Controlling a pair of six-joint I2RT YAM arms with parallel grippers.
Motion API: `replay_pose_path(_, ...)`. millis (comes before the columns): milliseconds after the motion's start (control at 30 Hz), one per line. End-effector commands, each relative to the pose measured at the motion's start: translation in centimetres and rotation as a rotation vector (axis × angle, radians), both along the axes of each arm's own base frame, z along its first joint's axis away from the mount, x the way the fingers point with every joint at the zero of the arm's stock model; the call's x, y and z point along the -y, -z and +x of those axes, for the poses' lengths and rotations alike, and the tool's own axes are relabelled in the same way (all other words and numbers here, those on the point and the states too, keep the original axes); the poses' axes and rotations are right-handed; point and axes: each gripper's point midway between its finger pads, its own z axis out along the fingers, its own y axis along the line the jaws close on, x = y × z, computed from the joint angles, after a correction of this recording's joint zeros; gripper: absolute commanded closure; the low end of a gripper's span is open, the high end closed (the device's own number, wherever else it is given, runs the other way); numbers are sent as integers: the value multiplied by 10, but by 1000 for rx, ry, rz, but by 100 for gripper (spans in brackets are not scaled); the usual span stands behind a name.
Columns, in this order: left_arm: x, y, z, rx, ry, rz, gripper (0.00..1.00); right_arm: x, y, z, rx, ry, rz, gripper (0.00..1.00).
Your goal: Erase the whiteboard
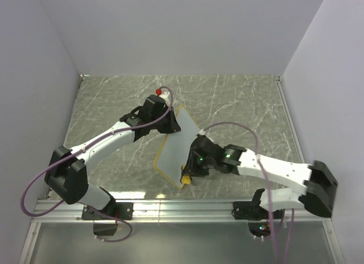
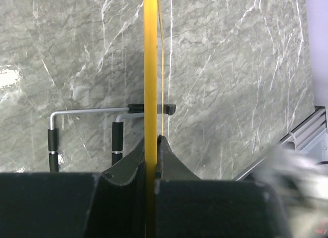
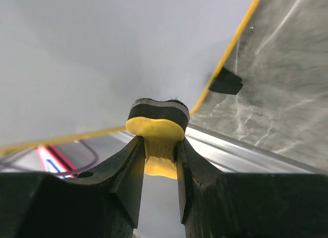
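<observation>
Right gripper point(image 3: 161, 145) is pinched on the eraser point(image 3: 156, 126) at the whiteboard point(image 1: 172, 150) near end; the far end, along its long axis, is clamped by the left gripper point(image 2: 151, 148).

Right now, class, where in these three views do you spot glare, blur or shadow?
Left wrist: glare on the table at left, blurred shape lower right. Right wrist: the whiteboard shows flat, featureless grey. Top external: glare on the table's near edge, right arm blurred.

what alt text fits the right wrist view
The right gripper is shut on a small yellow eraser, its dark felt face against the whiteboard. The board's yellow frame and one black foot show at right, over the grey marbled table.
</observation>
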Motion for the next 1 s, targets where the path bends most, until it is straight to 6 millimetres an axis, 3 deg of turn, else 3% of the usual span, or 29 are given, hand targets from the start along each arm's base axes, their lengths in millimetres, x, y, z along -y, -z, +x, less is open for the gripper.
replay_pose_path(0,-19,62,-34,-151,29,195,100,27,-61,29,193,114,31,100)
replay_pose_path(67,-21,58,-32,-150,11,211,99,53,-64,39,224,170,-21,100)
replay_pose_path(133,-21,51,-31,-144,-1,201,84,80,-66,47,244,218,-34,100)
replay_pose_path(167,-21,49,-31,-139,-2,197,78,94,-51,48,222,240,-65,100)
replay_pose_path(233,-20,41,-29,-124,-8,190,68,118,-48,53,222,284,-67,100)
replay_pose_path(367,-21,35,-30,-121,-5,190,59,155,-31,53,227,337,-153,100)
replay_pose_path(433,-18,30,-31,-117,4,174,53,162,-25,54,223,348,-170,100)
replay_pose_path(767,-20,8,-34,-91,3,154,46,171,45,52,108,413,-229,100)
replay_pose_path(867,-20,0,-35,-90,6,146,43,175,56,57,112,431,-267,100)
replay_pose_path(967,-19,-10,-35,-79,10,137,38,175,54,68,152,444,-267,98)
